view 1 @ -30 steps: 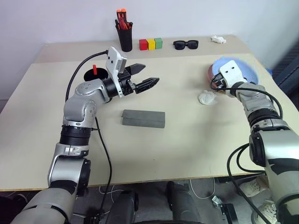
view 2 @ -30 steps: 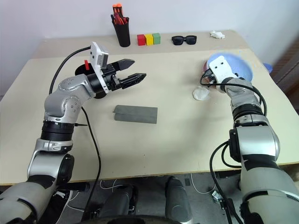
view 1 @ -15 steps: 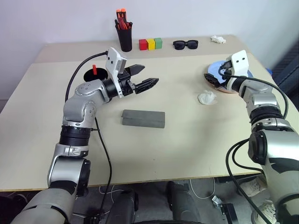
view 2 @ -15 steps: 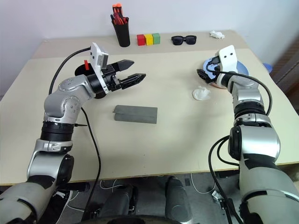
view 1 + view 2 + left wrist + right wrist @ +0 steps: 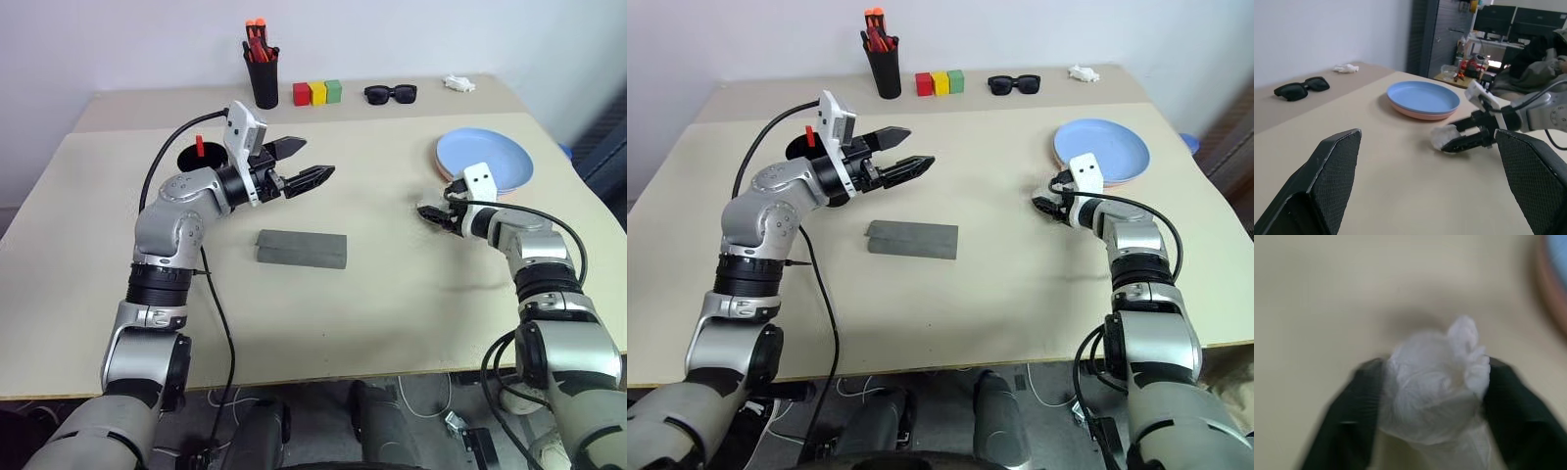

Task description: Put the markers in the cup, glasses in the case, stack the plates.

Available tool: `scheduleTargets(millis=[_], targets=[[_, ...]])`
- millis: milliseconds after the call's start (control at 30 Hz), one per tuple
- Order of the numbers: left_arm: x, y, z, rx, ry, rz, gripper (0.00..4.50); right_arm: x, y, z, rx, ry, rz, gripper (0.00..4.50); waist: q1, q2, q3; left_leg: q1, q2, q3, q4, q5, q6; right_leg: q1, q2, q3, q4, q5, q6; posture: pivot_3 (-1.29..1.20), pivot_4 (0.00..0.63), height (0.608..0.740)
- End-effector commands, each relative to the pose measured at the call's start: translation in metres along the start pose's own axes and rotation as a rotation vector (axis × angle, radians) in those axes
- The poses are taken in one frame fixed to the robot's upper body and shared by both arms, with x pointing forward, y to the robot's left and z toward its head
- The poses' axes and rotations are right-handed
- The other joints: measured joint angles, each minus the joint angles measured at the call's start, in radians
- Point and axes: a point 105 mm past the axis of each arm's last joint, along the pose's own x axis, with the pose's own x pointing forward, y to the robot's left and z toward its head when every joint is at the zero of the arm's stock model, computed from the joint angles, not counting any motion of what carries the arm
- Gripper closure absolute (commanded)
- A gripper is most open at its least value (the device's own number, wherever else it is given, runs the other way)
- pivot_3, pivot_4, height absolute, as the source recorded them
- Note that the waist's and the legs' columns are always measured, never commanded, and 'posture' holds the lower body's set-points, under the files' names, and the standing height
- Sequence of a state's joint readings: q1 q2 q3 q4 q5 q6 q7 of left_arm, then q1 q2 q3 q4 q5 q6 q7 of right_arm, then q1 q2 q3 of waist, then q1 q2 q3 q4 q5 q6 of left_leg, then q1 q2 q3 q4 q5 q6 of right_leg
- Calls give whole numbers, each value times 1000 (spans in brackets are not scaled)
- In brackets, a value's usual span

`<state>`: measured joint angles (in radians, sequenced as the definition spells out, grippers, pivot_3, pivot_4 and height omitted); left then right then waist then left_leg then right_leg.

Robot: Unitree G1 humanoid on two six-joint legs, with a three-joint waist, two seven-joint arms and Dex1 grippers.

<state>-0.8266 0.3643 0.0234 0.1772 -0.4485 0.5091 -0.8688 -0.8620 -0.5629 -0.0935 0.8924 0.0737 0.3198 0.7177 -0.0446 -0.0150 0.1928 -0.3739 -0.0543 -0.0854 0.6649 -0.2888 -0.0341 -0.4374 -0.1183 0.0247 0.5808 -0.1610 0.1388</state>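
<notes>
I have the right gripper [image 5: 1050,203] down at the table [image 5: 392,294], its two fingers closed around a crumpled white wad [image 5: 1432,384] that bulges out between them. That wad is not one of my task things, so I judge this a clearing step: lift it straight up without dragging and keep the squeeze light since it is soft and could slip.

The left gripper [image 5: 299,166] hangs above the table with its fingers spread wide and nothing between them.

The blue plate sits on top of the pink one near the table's far right corner, just beyond the right gripper, so the stacking looks finished. The case [image 5: 301,249] lies shut in the middle of the table, its long axis running left to right with a slight tilt. The cup [image 5: 196,157] stands behind the left arm, and a red marker [image 5: 199,145] stands upright in it. I cannot see the wire glasses anywhere, so I cannot tell whether they are in the case.
</notes>
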Motion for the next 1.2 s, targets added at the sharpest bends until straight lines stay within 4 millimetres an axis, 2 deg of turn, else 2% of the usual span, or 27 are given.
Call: scheduleTargets(millis=[33, 100, 133, 233, 300, 400, 500, 600, 700, 800, 1033, 1133, 1200], targets=[[-2, -1, 17, 46, -46, -5, 0, -6, -8, 35, -19, -105, -27, 3505, 0, 0, 0, 0, 0, 0, 0, 0, 0, 0, 0, 0, 0, 0, 0, 0, 150, 740], [-2, -1, 17, 46, -47, -4, 0, -8, -13, 42, -44, -121, -56, 4462, 0, 0, 0, 0, 0, 0, 0, 0, 0, 0, 0, 0, 0, 0, 0, 0, 150, 740], [-1, -1, 17, 45, -48, -4, 0, -9, -15, 46, -51, -138, -70, 4462, 0, 0, 0, 0, 0, 0, 0, 0, 0, 0, 0, 0, 0, 0, 0, 0, 150, 740], [-1, -1, 17, 44, -50, -2, 0, -18, -37, 74, -58, -245, -209, 4462, 0, 0, 0, 0, 0, 0, 0, 0, 0, 0, 0, 0, 0, 0, 0, 0, 150, 740], [-1, -1, 17, 43, -52, -1, 0, -24, -50, 85, -15, -292, -290, 4462, 0, 0, 0, 0, 0, 0, 0, 0, 0, 0, 0, 0, 0, 0, 0, 0, 150, 740], [-1, -1, 17, 42, -54, -2, 0, -33, -70, 92, -29, -313, -444, 4462, 2, 0, 0, 0, 0, 0, 0, 0, 0, 0, 0, 0, -1, 0, 0, 0, 150, 740], [0, -2, 18, 43, -53, -3, 0, -34, -78, 86, -77, -272, -515, 4462, 0, 0, 0, 0, 0, 0, -1, 0, 0, 0, 0, 0, -1, 0, 0, 0, 150, 740], [-2, 0, 20, 47, -54, 4, 0, -35, -81, 82, -39, -276, -538, 3498, -1, 0, 0, 0, 0, 0, -1, 0, 1, 0, 0, 0, -1, 0, 0, 0, 150, 740], [-5, 0, 20, 47, -52, 8, 0, -35, -82, 79, -96, -253, -565, 1994, -2, 0, 0, 0, 0, 0, -1, 0, 0, 0, 0, 0, -1, 0, 0, 0, 150, 740], [-6, -1, 19, 46, -50, 15, 0, -34, -80, 84, -105, -273, -571, 427, -3, 0, 0, 0, 0, 0, -1, 0, 0, 0, 0, 0, -1, 0, 0, 0, 150, 740], [-8, -1, 19, 46, -54, 25, 0, -39, -75, 111, -135, -373, -547, 427, -3, 0, 0, 0, 0, 0, -1, 0, 0, 0, 0, 0, -1, 0, 0, 0, 150, 740], [-9, 1, 18, 47, -54, 31, 0, -41, -66, 126, -135, -466, -464, 427, -3, 0, 0, 0, 0, 0, -1, 0, 0, 0, 0, 0, -1, 0, 0, 0, 150, 740], [-11, 2, 17, 48, -51, 32, 0, -40, -60, 127, -130, -492, -404, 427, -3, 0, 0, 0, 0, 0, -1, 0, 0, 0, 0, 0, -1, 0, 0, 0, 150, 740]])
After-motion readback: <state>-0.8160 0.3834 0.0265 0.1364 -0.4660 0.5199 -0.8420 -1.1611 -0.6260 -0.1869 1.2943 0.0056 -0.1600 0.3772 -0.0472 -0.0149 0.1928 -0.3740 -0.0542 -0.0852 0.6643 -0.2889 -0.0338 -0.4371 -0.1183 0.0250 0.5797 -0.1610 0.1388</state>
